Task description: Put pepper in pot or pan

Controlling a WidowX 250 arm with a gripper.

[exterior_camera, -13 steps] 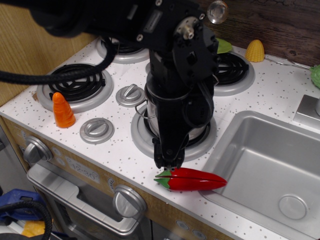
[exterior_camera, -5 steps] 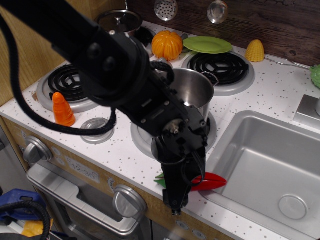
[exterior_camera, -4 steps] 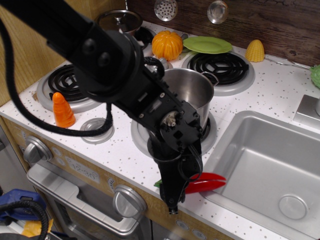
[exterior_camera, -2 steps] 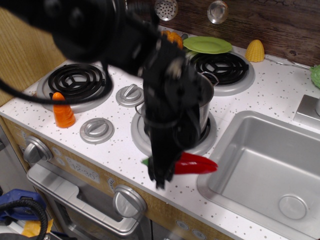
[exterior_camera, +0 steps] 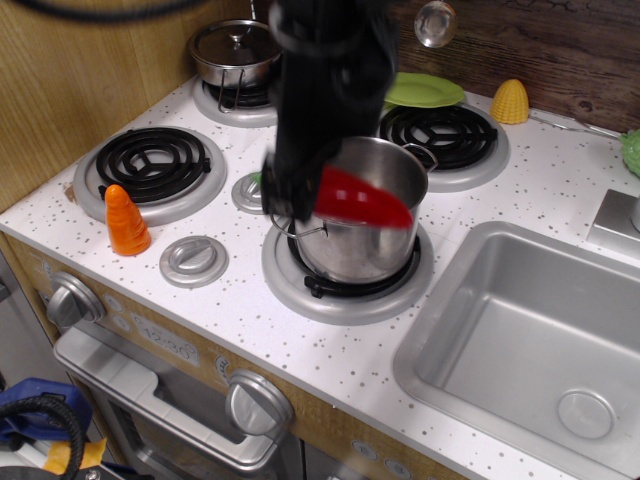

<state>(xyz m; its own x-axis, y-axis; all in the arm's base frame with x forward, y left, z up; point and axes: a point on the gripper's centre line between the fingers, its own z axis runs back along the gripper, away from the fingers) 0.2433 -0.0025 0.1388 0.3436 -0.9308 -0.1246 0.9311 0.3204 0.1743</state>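
Note:
The red pepper (exterior_camera: 362,200) hangs in the air in front of the open steel pot (exterior_camera: 367,248), level with its rim, tip pointing right. My gripper (exterior_camera: 290,198) is shut on its stem end at the pot's left side; the fingers are blurred by motion. The black arm rises from there to the top of the view and hides part of the pot's left rim. The pot stands on the front middle burner (exterior_camera: 345,283).
An orange carrot (exterior_camera: 126,220) stands at the left by a coil burner (exterior_camera: 150,160). A lidded small pot (exterior_camera: 236,52) is at the back left. A green plate (exterior_camera: 424,91) and yellow corn (exterior_camera: 510,101) are at the back. The sink (exterior_camera: 535,345) lies right.
My gripper closed on the pepper at the counter's front edge, lifted it, and carried it up and back to the pot's rim.

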